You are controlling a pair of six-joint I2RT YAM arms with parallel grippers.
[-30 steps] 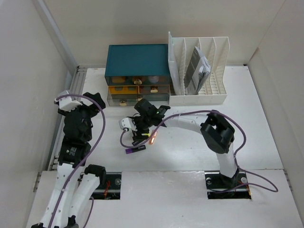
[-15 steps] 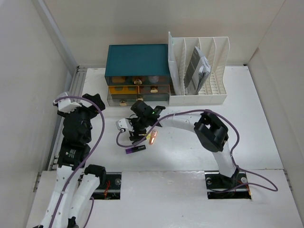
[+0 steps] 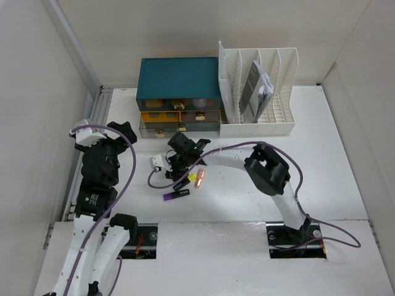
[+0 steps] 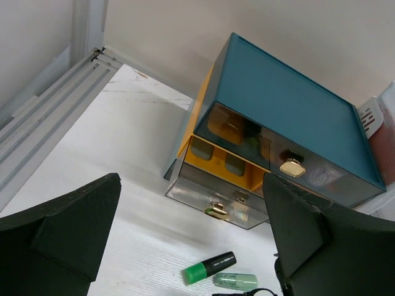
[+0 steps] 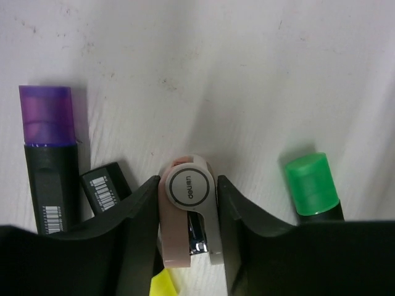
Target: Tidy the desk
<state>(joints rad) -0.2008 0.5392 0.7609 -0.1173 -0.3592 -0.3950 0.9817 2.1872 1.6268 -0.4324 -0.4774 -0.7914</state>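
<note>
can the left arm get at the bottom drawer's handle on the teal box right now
Probably yes. The left gripper faces the teal drawer box, jaws wide open, with nothing standing between it and the bottom drawer's gold handle; the green highlighter lies flat on the desk below.

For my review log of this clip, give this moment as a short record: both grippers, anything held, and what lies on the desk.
left gripper: jaws wide open, empty, facing the teal drawer box
right gripper: jaws closed against both sides of a small pink and white item, down at the desk
flanking it: purple highlighter on one side, green highlighter on the other, both lying flat
back of desk: drawer box, with the white file rack beside it
task state: highlighters not yet put away
</note>
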